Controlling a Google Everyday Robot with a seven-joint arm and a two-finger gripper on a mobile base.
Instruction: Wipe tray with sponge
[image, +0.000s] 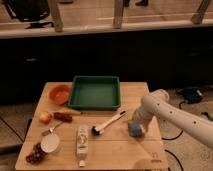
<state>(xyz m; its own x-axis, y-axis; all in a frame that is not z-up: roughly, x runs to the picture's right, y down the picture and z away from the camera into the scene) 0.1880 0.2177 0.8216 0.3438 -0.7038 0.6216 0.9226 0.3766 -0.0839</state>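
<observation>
Table (125, 150) before dark wall (100, 55), tray (95, 94) at rear, gripper (136, 125) at sponge (135, 131), grip unclear

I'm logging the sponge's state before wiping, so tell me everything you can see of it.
The sponge is a small blue-grey block, soft-looking, resting on the wooden table near its right edge. It lies right of the white-handled brush, apart from it, and outside the green tray. The claw, at the end of the white arm, is right over its top, seemingly touching; whether it grips the sponge cannot be told.
</observation>
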